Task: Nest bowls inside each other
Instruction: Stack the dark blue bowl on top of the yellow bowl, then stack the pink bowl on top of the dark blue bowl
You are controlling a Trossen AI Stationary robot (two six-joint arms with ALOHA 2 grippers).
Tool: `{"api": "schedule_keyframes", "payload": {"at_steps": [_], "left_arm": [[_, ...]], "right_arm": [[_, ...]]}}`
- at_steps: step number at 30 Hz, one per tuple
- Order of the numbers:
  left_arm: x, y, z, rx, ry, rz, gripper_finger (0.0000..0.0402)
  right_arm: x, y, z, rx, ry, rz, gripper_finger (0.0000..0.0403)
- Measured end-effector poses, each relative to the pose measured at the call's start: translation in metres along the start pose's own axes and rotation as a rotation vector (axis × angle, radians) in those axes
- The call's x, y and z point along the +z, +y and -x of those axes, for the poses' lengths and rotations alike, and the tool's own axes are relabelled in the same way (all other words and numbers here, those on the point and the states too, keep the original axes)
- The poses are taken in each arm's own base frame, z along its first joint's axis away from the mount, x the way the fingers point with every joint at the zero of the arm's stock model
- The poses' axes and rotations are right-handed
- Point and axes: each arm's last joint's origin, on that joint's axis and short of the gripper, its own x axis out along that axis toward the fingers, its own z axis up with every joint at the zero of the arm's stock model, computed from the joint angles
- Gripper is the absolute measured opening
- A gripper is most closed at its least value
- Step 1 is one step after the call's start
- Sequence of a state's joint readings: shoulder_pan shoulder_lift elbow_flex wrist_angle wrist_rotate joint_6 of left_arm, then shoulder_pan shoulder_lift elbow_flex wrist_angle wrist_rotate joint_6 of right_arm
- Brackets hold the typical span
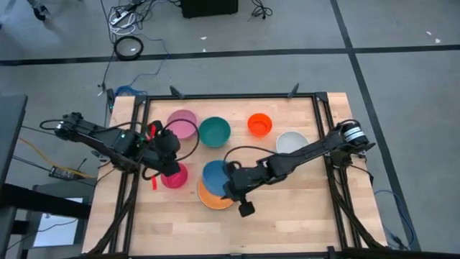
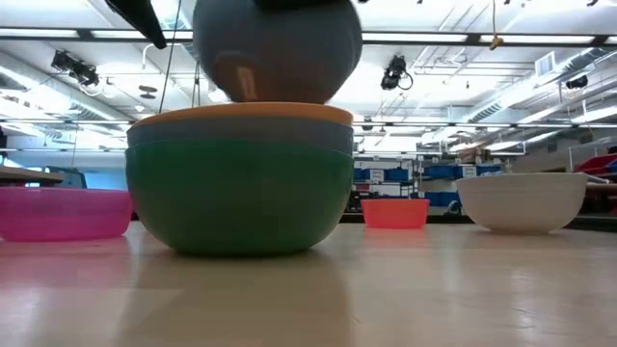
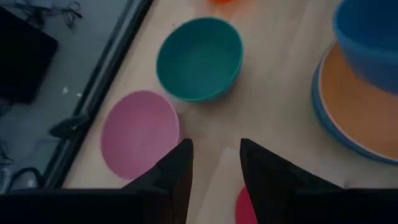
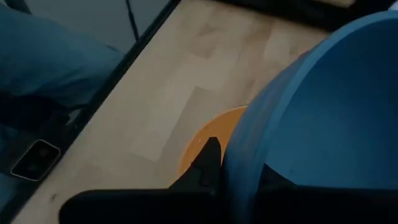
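The blue bowl hangs over a stack topped by the orange bowl, with my right gripper shut on it. In the low view the stack shows orange, light blue and green, and the blue bowl is above it. My left gripper is open over the small red bowl, touching nothing. The pink bowl, teal bowl, small orange bowl and white bowl stand singly on the table. My right gripper holds the blue bowl by its rim, on the side toward the table's right. One finger is outside the wall and the other is inside the bowl. The fingers slant down from the right. The bowl hangs with its mouth up above the stack.
A black frame rail runs along the table's left edge and another along the right. Bare wood lies near the front edge. Cables and a dark box lie on the floor beyond the far edge.
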State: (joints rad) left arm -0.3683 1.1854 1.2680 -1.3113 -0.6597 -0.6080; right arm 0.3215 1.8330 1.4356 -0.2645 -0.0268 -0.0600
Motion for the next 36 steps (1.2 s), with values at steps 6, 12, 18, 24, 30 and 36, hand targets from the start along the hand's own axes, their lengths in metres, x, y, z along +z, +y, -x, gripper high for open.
{"api": "schedule_keyframes", "payload": {"at_steps": [6, 12, 18, 24, 30, 36], "left_arm": [[0.0, 0.001, -0.001, 0.03, -0.008, -0.052, 0.0142], [-0.007, 0.008, -0.002, 0.141, 0.016, -0.128, 0.0142], [-0.022, 0.013, -0.017, 0.268, 0.096, -0.221, 0.0142], [-0.036, 0.013, -0.042, 0.316, 0.164, -0.276, 0.0142], [-0.042, 0.011, -0.068, 0.319, 0.181, -0.34, 0.0142], [-0.046, 0.012, -0.099, 0.297, 0.197, -0.529, 0.0142]], "right_arm": [[-0.001, -0.008, -0.013, 0.102, 0.011, -0.124, 0.002], [-0.007, -0.019, -0.012, 0.152, 0.07, -0.27, 0.007], [-0.008, -0.021, -0.011, 0.21, 0.078, -0.322, 0.0118], [-0.007, -0.021, -0.009, 0.202, 0.073, -0.299, 0.0137], [0.002, -0.025, 0.014, -0.002, 0.05, -0.214, 0.0133], [0.022, -0.025, 0.073, -0.182, -0.031, -0.146, 0.0132]]}}
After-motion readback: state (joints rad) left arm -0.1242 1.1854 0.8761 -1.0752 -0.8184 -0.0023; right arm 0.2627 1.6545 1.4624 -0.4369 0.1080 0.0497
